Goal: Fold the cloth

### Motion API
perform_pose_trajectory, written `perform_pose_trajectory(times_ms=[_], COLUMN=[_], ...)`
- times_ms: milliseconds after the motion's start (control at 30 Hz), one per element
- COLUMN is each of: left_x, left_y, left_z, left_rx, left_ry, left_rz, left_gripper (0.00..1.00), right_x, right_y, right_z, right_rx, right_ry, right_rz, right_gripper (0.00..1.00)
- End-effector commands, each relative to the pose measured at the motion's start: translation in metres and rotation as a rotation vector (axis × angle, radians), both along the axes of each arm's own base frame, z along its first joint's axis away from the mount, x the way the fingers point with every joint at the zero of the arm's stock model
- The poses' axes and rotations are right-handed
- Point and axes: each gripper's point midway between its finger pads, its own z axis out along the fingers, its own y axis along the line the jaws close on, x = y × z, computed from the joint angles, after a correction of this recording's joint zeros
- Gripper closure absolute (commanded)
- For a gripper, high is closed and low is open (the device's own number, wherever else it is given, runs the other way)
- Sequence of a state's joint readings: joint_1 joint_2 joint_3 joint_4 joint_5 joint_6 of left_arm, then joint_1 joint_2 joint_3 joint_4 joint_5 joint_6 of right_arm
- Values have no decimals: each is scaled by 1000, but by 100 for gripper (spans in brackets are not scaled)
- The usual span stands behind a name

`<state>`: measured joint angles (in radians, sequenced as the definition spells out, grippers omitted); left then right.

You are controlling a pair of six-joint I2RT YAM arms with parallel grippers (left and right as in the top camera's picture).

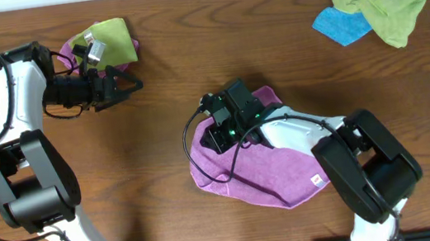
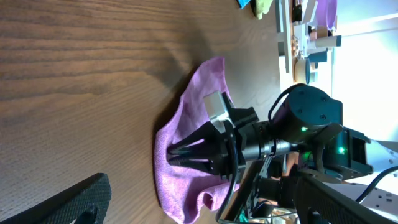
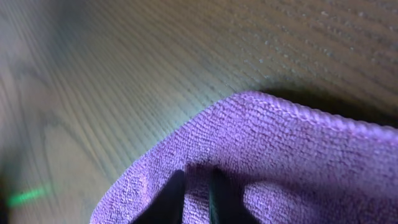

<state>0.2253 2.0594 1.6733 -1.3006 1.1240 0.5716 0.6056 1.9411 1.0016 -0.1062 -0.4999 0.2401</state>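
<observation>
Left gripper (image 1: 128, 78) first: it hovers with its jaws spread wide and nothing between them. Just beside it sits a lime-green cloth (image 1: 108, 36) on a small purple cloth (image 1: 69, 52). Now the right gripper (image 3: 196, 186), its fingertips pinched together on the cloth (image 1: 288, 169), close to the edge. The lilac towel lies rumpled on the table (image 1: 188, 41) beneath that gripper. It trails back under the arm, its long axis slanting away from the fingertips towards the white tag (image 1: 316, 179) near the elbow. Well apart beyond it are a blue cloth (image 1: 344, 24) and a green cloth (image 1: 388, 10).

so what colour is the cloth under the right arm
Lilac purple; the cloth shows best from the right wrist.
</observation>
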Motion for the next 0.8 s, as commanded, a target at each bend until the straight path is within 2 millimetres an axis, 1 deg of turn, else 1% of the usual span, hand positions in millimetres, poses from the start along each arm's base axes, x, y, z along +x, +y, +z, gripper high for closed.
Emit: perform_pose_trajectory(times_ms=[0,67,200,300,400,567,633,667,700,767], left_x=[3,3,3,3,3,4,4,4,4,4], left_y=[1,1,1,1,1,0,0,0,0,0], left_z=[2,2,2,2,3,5,5,5,5,4], left_rx=[6,6,6,5,-2,-10,-10,-10,-10,-9], left_ry=[2,3,6,6,5,2,2,2,3,2], left_rz=[7,7,9,9,10,12,12,12,12,11], left_gripper=[5,4,5,5,5,5,4,5,4,5], right_x=[5,14,42,72,100,150,167,173,178,183], right_y=[2,0,-7,-18,-26,-32,-33,-33,-33,-31], right_z=[-10,-12,-9,-2,2,-6,-8,-6,0,19], right_rx=[-24,-43,-83,-120,-127,-130,-132,-138,-144,-150], right_ry=[-6,-46,-157,-257,-321,-344,-345,-348,-348,-361], right_rz=[-22,-46,-117,-199,-244,-295,-310,-306,-304,-286], right_gripper=[93,96,98,95,94,95,97,99,99,99])
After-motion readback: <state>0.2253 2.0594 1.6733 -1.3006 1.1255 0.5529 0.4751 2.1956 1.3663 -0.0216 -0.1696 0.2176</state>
